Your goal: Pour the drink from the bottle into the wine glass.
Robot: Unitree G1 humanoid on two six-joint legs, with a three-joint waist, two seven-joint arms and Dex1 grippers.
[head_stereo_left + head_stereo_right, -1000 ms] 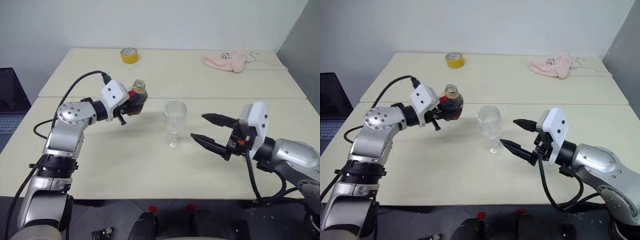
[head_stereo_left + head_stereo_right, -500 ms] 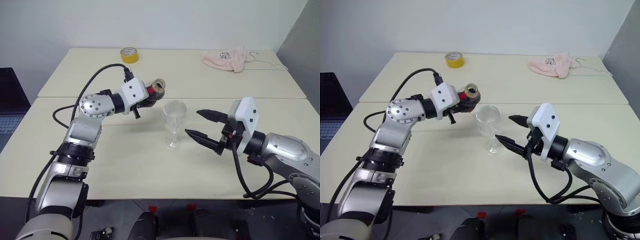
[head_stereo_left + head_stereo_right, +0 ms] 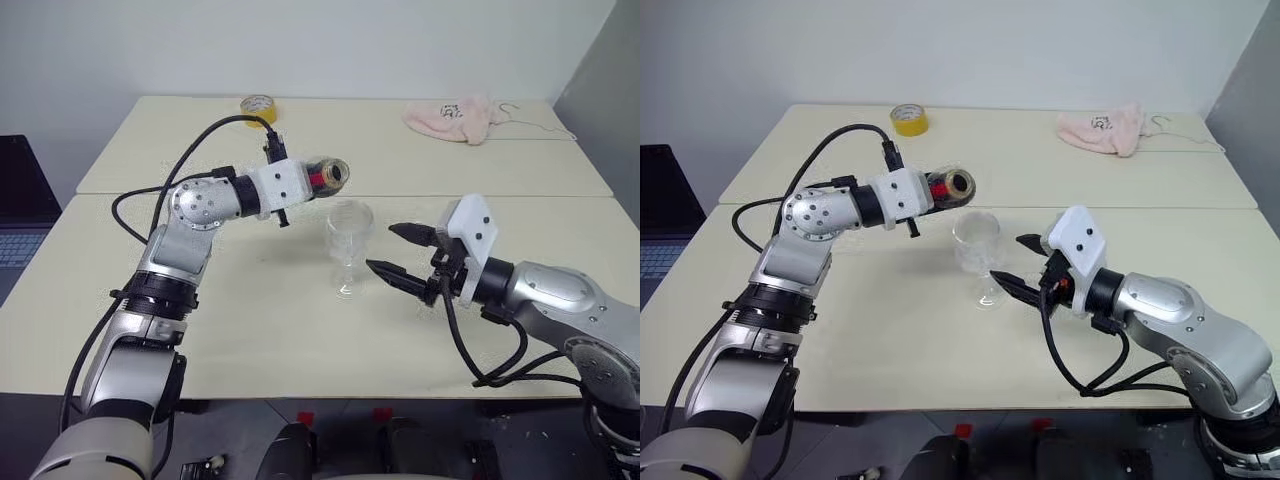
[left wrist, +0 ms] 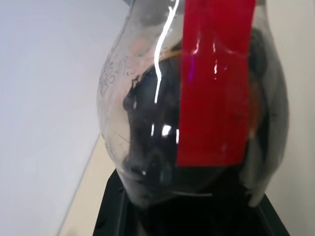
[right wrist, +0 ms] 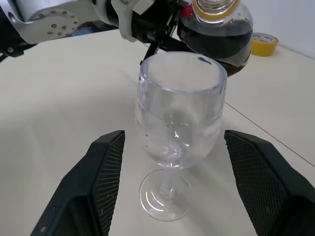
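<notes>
Status for you: the left gripper (image 3: pixel 936 192) is clamped tight on the small squat clear plastic bottle with the red neck label (image 3: pixel 949 187), which is tipped only part way, open mouth pointing toward the clear stemmed wine glass (image 3: pixel 977 255) and sitting above and just beside its rim. No cap on the mouth that I can make out. The dark, almost black drink (image 5: pixel 222 45) is all inside the bottle; from the right wrist view it sits in the belly right over the far edge of the glass. No stream visible, and the glass bowl looks empty, so I'd call the pour not started yet. Right gripper (image 3: pixel 398 253) has its jaws spread wide, both fingers still short of the glass, not touching it, holding nothing. Glass stands upright on the pale cream table (image 3: pixel 250 330). Done, as far as you can judge: bottle picked up, opened, brought over, tilted. Left: get the mouth properly over the bowl, tip further, pour. You may want the right gripper steadying the stem first.
</notes>
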